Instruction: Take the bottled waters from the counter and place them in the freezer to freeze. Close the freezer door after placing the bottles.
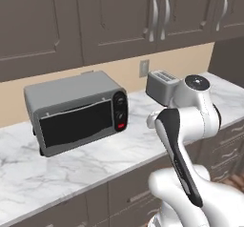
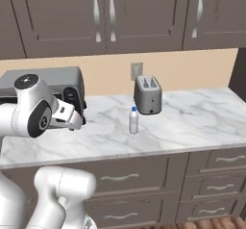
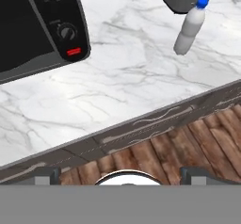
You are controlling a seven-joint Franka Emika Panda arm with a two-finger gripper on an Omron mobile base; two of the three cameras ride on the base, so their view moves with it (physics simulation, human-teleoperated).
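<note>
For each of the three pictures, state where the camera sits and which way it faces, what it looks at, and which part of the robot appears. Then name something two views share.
Left base view: behind the arm's left, facing the counter and toaster oven; the arm rises lower right.
Right base view: behind the arm's right, facing the toaster and bottled water; the arm rises lower left.
Hand view: on the hand, tilted down over the counter edge; the open gripper has its fingertips at the bottom.
Shared: bottle, toaster and toaster oven appear in the right base and hand views.

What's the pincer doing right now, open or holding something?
Pincer: open and empty, tips spread wide at the bottom of the hand view, apart from the bottle standing on the counter.
</note>
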